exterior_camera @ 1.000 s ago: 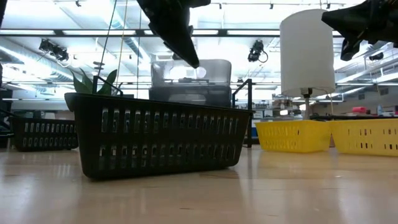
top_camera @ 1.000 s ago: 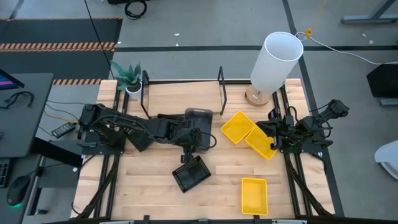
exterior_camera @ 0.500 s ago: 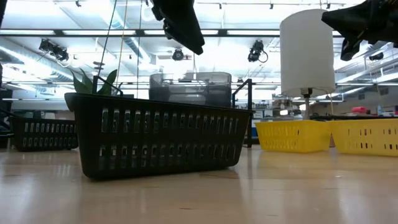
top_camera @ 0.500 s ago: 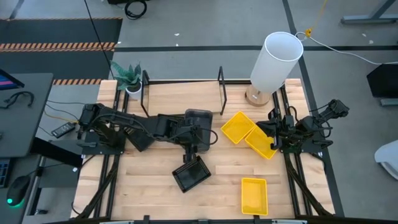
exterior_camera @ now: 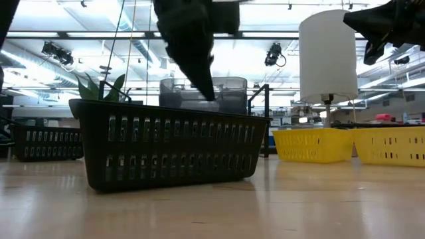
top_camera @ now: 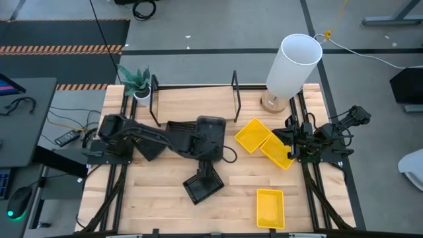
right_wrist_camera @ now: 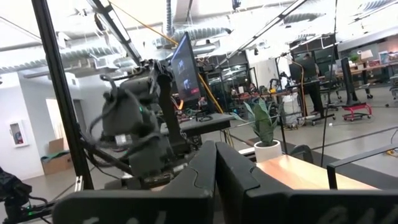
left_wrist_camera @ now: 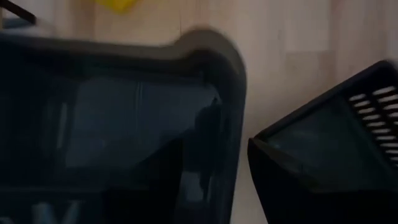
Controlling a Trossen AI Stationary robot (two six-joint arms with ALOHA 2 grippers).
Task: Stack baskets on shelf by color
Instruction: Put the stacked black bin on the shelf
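A black slatted basket (top_camera: 198,188) (exterior_camera: 166,143) (left_wrist_camera: 329,149) rests flat on its base at the table's near middle. My left gripper (top_camera: 208,170) (exterior_camera: 202,79) points down just above that basket's far rim. Behind it a grey basket (top_camera: 213,127) (exterior_camera: 229,89) (left_wrist_camera: 124,124) stands by the right upright of the shelf (top_camera: 235,99). Three yellow baskets (top_camera: 253,135) (top_camera: 277,153) (top_camera: 269,206) lie on the right half of the table. My right gripper (top_camera: 291,141) (right_wrist_camera: 216,165) is shut and hangs raised at the right edge, above the middle yellow basket.
A second black basket (exterior_camera: 46,143) (top_camera: 147,151) lies under my left arm on the table's left side. A tall white cylinder (top_camera: 294,66) stands at the far right corner and a potted plant (top_camera: 135,82) at the far left. Bare wood shows along the near left.
My left gripper rose a little, then came down to the black basket's far rim. The grey basket came down a little; the other baskets kept their places.
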